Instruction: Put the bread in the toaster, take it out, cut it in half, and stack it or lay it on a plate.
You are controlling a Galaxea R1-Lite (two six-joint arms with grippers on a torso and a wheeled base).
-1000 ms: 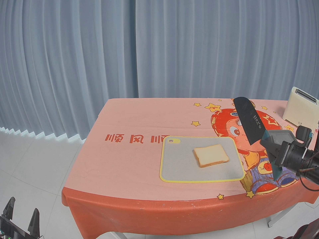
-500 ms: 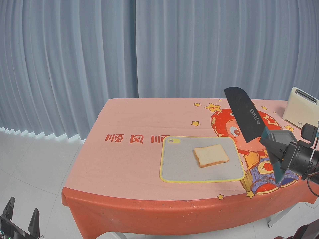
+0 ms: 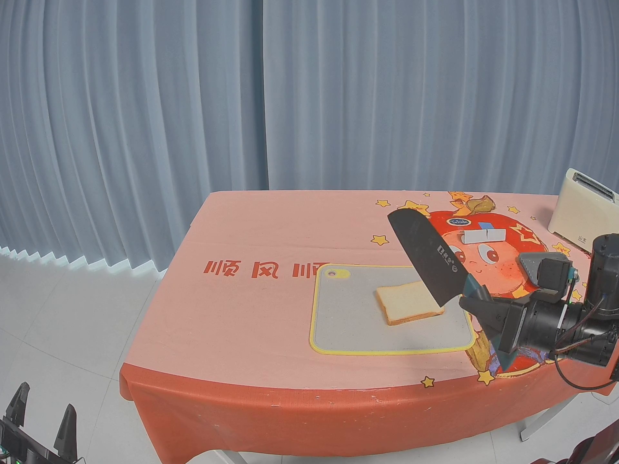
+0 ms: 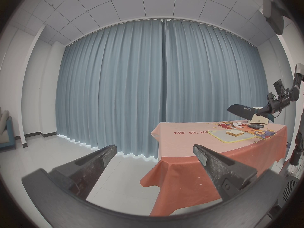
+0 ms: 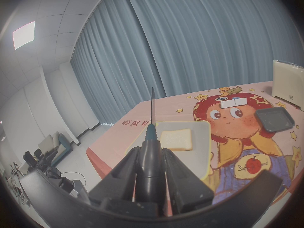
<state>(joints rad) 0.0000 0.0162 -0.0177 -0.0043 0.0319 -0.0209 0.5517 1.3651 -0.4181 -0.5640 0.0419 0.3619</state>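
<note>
At the head view's lower right, the right gripper (image 3: 482,309) is pinching the knife (image 3: 429,256) by its handle, blade raised beside the bread (image 3: 406,303), which is lying on the cutting board (image 3: 348,320) at centre frame; the left gripper (image 4: 155,157) is standing spread apart

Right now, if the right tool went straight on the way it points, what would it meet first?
Likely nothing on the table. The right tool holds the knife raised, about level, so it would pass over the bread and cutting board toward the curtain. Height is hard to judge.
</note>
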